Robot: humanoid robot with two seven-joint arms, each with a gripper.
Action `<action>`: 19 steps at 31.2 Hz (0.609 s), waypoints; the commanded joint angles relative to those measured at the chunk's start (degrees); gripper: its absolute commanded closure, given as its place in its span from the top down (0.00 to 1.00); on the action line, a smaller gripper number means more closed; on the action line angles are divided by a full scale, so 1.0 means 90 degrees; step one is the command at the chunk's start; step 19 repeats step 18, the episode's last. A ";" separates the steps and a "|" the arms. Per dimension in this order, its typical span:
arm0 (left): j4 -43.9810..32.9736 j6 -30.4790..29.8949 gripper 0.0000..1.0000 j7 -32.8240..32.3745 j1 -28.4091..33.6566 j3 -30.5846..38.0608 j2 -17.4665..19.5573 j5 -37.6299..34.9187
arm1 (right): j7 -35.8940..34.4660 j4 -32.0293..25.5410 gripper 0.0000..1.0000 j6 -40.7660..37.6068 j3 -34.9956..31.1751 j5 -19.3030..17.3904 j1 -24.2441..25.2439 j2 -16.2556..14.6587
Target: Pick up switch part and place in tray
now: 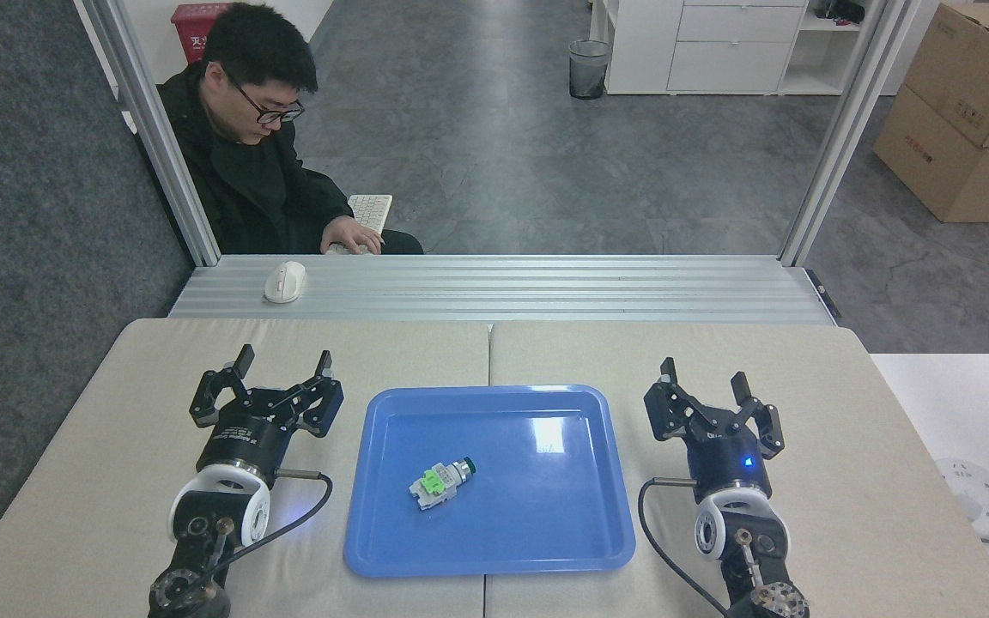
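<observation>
The switch part (pixel 439 481) lies on its side inside the blue tray (pixel 546 532), left of the tray's middle, its white and green body toward me and its dark cap pointing to the far right. My left gripper (pixel 284 362) stands open over the table, well left of the tray's left rim, with nothing between its fingers. On the other side of the tray my right gripper (pixel 702 378) is open too and holds nothing.
A person sits beyond the table at the back left, a hand (pixel 353 234) on a keyboard. A white mouse (pixel 285 281) rests on the metal ledge behind the table. A white round object (pixel 979 496) with a cable lies at the far right edge.
</observation>
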 commanded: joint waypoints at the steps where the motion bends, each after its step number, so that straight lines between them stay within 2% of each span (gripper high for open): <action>1: 0.0208 -0.0016 0.99 -0.0059 0.0025 0.0326 -0.0007 -0.0162 | 0.0003 0.0000 1.00 -0.0002 -0.0002 0.0000 0.0000 -0.0003; 7: 0.0189 0.0062 0.99 -0.0079 -0.0033 0.0335 -0.0076 -0.0113 | 0.0003 0.0000 1.00 -0.0002 -0.0002 0.0000 0.0000 -0.0003; 13: 0.0169 0.0052 0.99 -0.0089 -0.0024 0.0335 -0.0076 0.0521 | 0.0003 0.0000 1.00 -0.0002 -0.0002 0.0000 0.0000 0.0007; 19: 0.0169 0.0081 0.99 -0.0069 0.0016 0.0345 -0.0056 0.0581 | 0.0003 0.0000 1.00 -0.0002 -0.0002 0.0000 0.0000 -0.0003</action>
